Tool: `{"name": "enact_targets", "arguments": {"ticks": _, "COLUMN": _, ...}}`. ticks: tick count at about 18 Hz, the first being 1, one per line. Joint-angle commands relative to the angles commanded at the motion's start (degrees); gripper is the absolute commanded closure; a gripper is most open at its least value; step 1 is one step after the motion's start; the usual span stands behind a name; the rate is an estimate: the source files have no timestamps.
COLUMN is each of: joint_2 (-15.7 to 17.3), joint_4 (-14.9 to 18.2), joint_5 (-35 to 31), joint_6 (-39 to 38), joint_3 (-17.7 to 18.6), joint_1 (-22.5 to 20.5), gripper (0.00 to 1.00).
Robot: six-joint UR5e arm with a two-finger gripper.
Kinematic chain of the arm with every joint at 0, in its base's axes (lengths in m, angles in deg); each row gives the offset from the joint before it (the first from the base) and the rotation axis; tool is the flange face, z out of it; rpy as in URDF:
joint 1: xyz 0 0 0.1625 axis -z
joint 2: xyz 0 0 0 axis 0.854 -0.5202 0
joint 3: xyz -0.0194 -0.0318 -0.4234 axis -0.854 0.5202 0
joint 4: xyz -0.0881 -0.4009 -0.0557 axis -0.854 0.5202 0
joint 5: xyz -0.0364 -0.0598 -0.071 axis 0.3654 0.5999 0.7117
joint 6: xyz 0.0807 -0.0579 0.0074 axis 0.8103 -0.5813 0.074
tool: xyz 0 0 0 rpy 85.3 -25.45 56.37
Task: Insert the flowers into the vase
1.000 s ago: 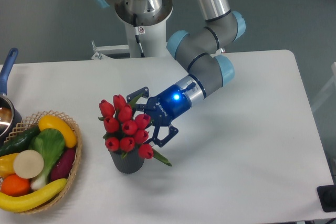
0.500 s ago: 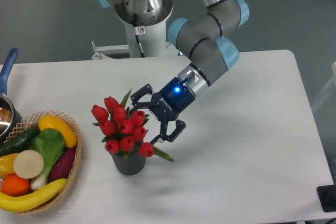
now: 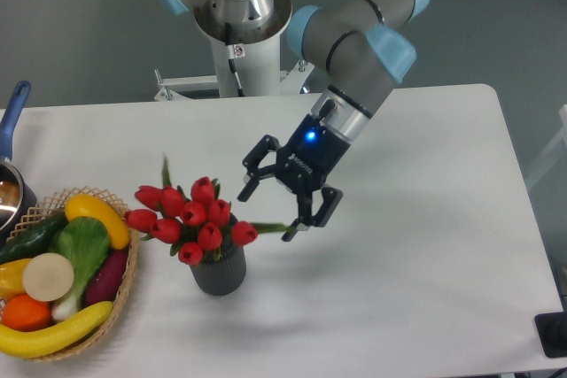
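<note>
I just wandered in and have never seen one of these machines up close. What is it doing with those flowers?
The robot arm's two-finger gripper hangs just right of a bunch of red artificial tulips standing in a small dark grey ribbed vase. Its fingers are spread open and hold nothing, though a green leaf reaches toward them. The bunch leans left, toward a woven basket of fruit and vegetables.

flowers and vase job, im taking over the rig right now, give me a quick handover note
Gripper: open, holding nothing, just right of the bouquet.
Bunch of red artificial tulips with green leaves: standing in the small dark grey ribbed vase, heads fanned out and leaning left toward the woven basket of fruit and vegetables; one green leaf sticks out right, toward the fingers.
Done: flowers inserted and released.
Left: probably only to clear the arm away without catching that leaf.
</note>
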Motion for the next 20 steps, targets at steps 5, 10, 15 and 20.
{"name": "enact_targets", "arguments": {"ticks": 5, "joint_2": 5.01, "joint_4": 0.35, "joint_5": -18.99, "joint_6": -0.09, "joint_3": 0.27, "joint_1": -2.99, "gripper": 0.0}}
{"name": "enact_targets", "arguments": {"ticks": 10, "joint_2": 10.81, "joint_4": 6.92, "joint_5": -28.39, "joint_6": 0.09, "joint_3": -1.66, "joint_1": -4.49, "gripper": 0.0}}
{"name": "enact_targets", "arguments": {"ticks": 15, "joint_2": 13.36, "joint_4": 17.99, "joint_5": -38.07, "joint_6": 13.14, "joint_3": -4.91, "joint_1": -5.54, "gripper": 0.0}}
{"name": "enact_targets", "arguments": {"ticks": 20, "joint_2": 15.83, "joint_4": 28.9, "joint_5": -39.49, "joint_6": 24.15, "joint_3": -8.08, "joint_1": -10.55, "gripper": 0.0}}
